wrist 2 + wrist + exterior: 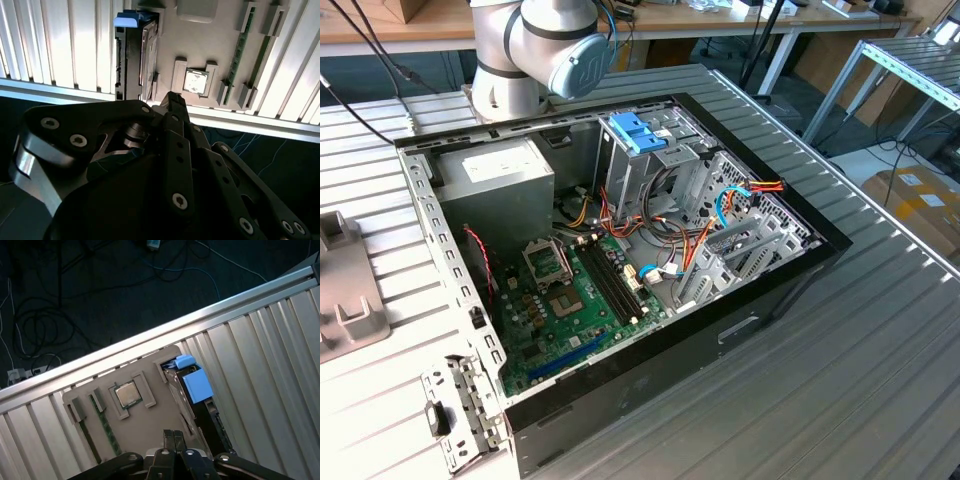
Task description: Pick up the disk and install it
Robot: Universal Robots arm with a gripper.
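Observation:
The disk [199, 388] stands on edge in a slot of a grey parts holder [145, 365], with its bright blue end tab [127, 20] at one end and its dark body [134, 55] along the slot. My gripper [173, 433] hangs above the holder, close beside the disk and apart from it. In both wrist views its two fingertips [172, 97] are pressed together with nothing between them. The holder sits on a ribbed metal table near its edge.
The holder also carries a processor chip [196, 81] and memory sticks [239, 50]. In the exterior view an open computer case [620, 250] lies on the table with a light-blue latch [638, 130] on its drive cage, a grey power-supply box [505, 175], and loose cables [720, 200].

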